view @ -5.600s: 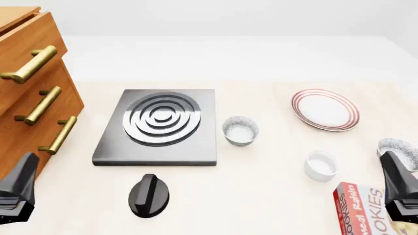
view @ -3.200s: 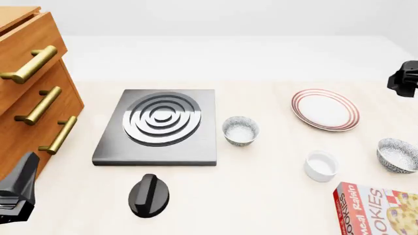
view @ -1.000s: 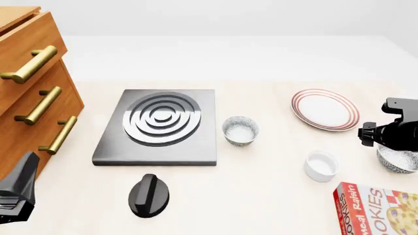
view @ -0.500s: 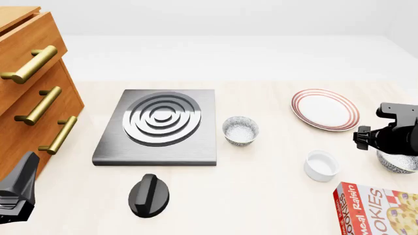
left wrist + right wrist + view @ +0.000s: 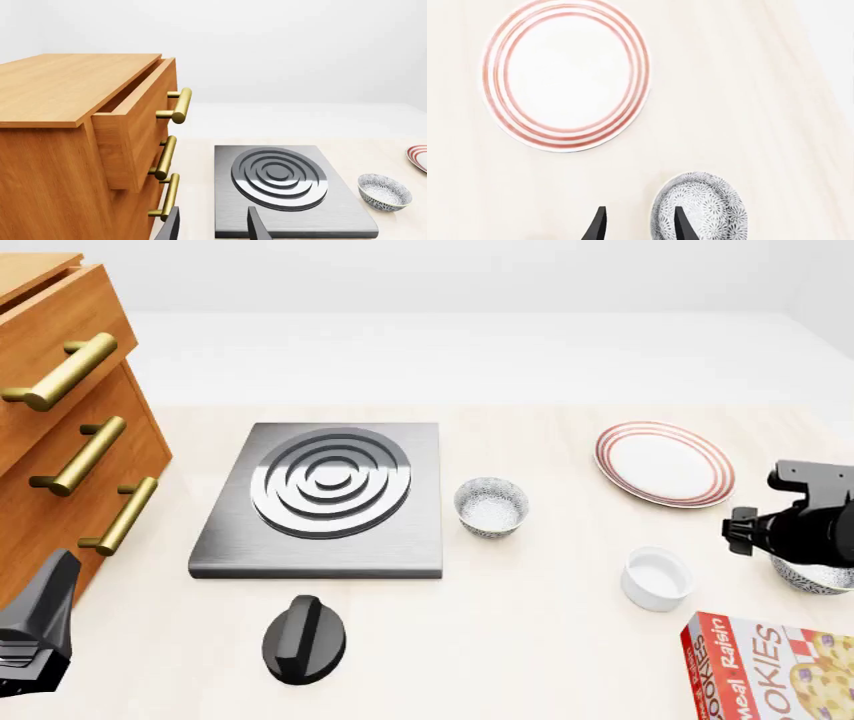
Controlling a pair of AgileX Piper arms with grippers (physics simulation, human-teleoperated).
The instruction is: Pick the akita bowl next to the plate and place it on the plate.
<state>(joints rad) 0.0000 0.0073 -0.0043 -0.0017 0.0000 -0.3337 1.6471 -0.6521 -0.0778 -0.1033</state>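
The plate (image 5: 665, 462), white with red rings, lies at the right of the table and fills much of the right wrist view (image 5: 566, 75). Just nearer than it, by the table's right edge, sits a speckled akita bowl (image 5: 810, 578), mostly covered by my right gripper (image 5: 801, 530), which hangs over it pointing down. In the right wrist view the gripper (image 5: 638, 227) is open; one fingertip (image 5: 680, 224) is over the bowl (image 5: 704, 210) at its rim, the other beside it. My left gripper (image 5: 213, 230) is open and empty at the front left (image 5: 34, 630).
A second speckled bowl (image 5: 491, 506) stands beside the grey stove plate (image 5: 327, 495). A white ramekin (image 5: 655, 578) sits left of my right gripper and a cookies box (image 5: 774, 670) in front of it. A black knob (image 5: 304, 638) and a wooden drawer cabinet (image 5: 67, 420) are at the left.
My right gripper has come down and settled lower over the speckled bowl at the right edge. The left arm has not moved.
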